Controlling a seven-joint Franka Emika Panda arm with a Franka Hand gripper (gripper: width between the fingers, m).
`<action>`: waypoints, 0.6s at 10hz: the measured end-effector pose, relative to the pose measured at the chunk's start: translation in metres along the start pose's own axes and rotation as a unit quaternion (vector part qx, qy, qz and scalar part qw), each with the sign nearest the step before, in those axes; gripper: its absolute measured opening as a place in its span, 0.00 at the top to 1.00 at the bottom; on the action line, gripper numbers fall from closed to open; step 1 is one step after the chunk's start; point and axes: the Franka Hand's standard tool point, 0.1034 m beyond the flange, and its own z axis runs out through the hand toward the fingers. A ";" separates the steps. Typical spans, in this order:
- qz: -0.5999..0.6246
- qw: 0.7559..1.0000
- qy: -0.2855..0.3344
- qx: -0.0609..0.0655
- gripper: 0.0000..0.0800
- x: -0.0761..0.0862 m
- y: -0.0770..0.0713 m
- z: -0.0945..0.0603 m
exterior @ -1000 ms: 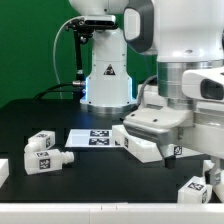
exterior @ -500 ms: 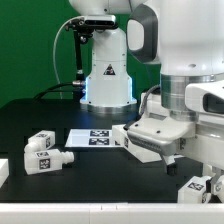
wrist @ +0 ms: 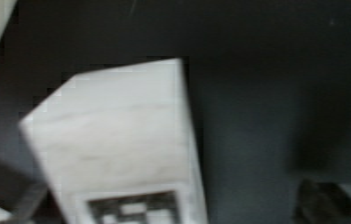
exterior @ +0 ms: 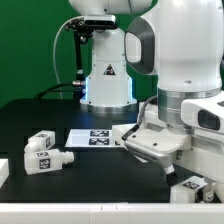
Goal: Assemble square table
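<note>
The square table's white slab [exterior: 150, 146] lies right of centre in the exterior view, half covered by my arm [exterior: 185, 70]. Two white tagged legs [exterior: 45, 152] lie together at the exterior view's left. A third leg [exterior: 190, 187] lies at the front right. In the wrist view a white tagged piece [wrist: 127, 130], apparently the third leg, stands between my dark fingers [wrist: 344, 195]. It sits close to one finger, with a dark gap to the other. My gripper [wrist: 181, 205] is open around it and partly visible in the exterior view.
The marker board [exterior: 95, 138] lies flat between the two legs and the slab. A white block [exterior: 3, 171] sits at the front left edge. The robot's base [exterior: 105, 70] stands behind, before a green wall.
My arm has come lower over the slab, covering more of it. The front-right leg is now partly hidden. It has shifted slightly left; the other parts have not moved.
</note>
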 end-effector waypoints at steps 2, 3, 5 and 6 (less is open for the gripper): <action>0.000 1.000 0.000 0.000 0.65 -0.001 0.000 0.000; 0.001 1.000 0.000 0.000 0.65 -0.001 0.000 0.000; -0.078 0.997 -0.017 0.001 0.65 -0.007 -0.014 -0.015; -0.098 0.995 -0.028 0.010 0.65 -0.007 -0.034 -0.034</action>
